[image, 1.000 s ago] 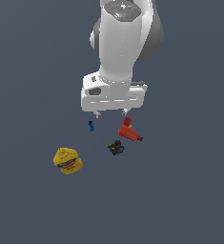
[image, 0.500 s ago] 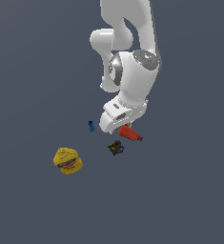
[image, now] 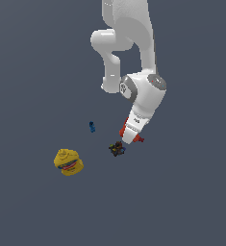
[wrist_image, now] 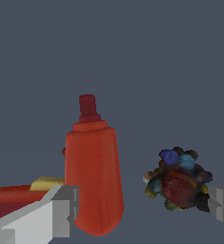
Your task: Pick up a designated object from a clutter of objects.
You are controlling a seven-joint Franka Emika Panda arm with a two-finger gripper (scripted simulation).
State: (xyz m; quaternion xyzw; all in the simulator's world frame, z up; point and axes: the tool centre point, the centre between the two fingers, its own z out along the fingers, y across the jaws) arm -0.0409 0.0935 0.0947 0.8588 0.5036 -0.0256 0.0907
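Nearest in the exterior view: yellow lumpy item [image: 68, 162], on the exterior view's left, red band across it, well apart from the rest.

Next: small dark multicoloured item [image: 117, 149], just beside the arm's lower end. In the wrist view it [wrist_image: 178, 179] lies between the two finger tips, close to one finger.

Gripper [image: 128, 139]: wrist view shows both fingers [wrist_image: 44, 213] spread wide, nothing held. The red L-shaped item [image: 139, 139] is mostly hidden behind the gripper in the exterior view; only red slivers show either side of it. In the wrist view its rounded body [wrist_image: 93, 178] stands close by the other finger, stub pointing away from the camera.

Farther: tiny blue piece [image: 92, 127], untouched, apart from the gripper.

Change: over the last second the arm has swung from a high, level pose to a steep tilt, and dropped onto the red item.

Judgement: approach nearly complete, grasp not yet made. Risk: the multicoloured item also sits inside the open span and could be caught on closing.
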